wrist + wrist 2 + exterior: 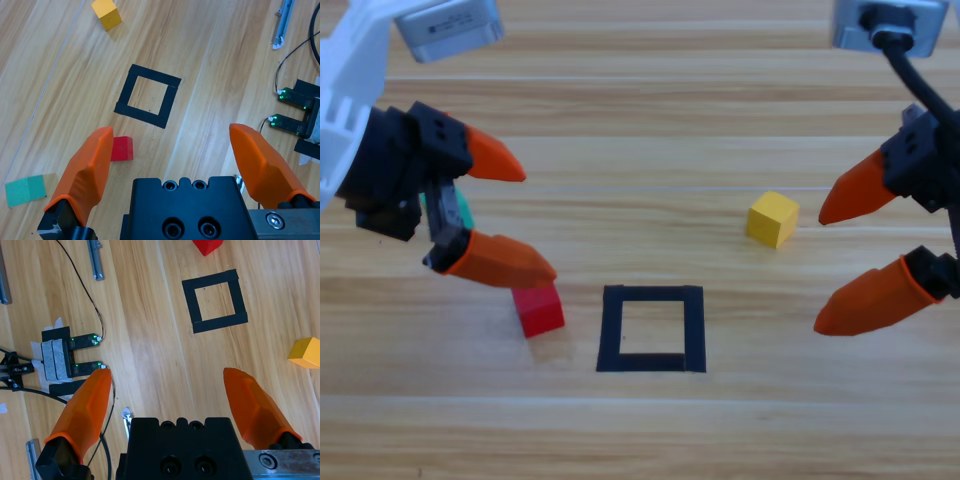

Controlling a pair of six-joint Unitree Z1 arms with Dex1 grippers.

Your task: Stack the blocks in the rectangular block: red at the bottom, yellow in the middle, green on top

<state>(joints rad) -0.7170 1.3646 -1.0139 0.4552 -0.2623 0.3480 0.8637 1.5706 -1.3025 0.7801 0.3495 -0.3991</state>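
Orange-jawed left gripper (525, 225) hovers spread wide above the small red cube (539, 309), beside the black tape rectangle (652, 328); right gripper (832, 268) waits, equally wide.

Bare wood surrounds the rectangular block (652, 328); red (539, 309) sits just left.

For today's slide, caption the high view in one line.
Both open grippers, left and right, hover beside empty tape rectangle; red cube and yellow cube unstacked.

smooth wood table (650, 130); matt black tape outline (651, 328).
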